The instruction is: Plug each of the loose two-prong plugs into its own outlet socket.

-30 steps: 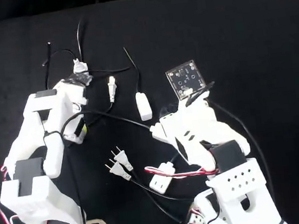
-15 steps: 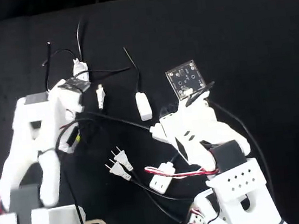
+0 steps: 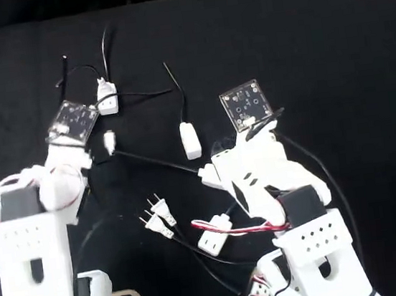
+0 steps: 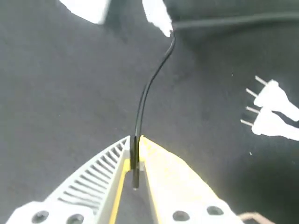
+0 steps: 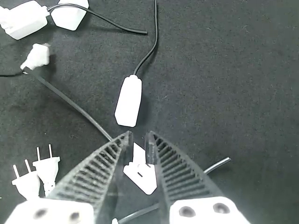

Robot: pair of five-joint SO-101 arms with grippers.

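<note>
table, black cloth | left gripper: jaws pinching a black cord that runs to a small white plug | right gripper: jaws nearly shut and empty, held above a white outlet socket | second outlet socket: lying just beyond the right gripper | two-prong plugs: side by side between the arms, unplugged

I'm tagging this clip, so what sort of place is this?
Probably a robotics lab bench: two white robot arms at a black-draped table, with loose two-prong plugs and outlet sockets laid out.
</note>
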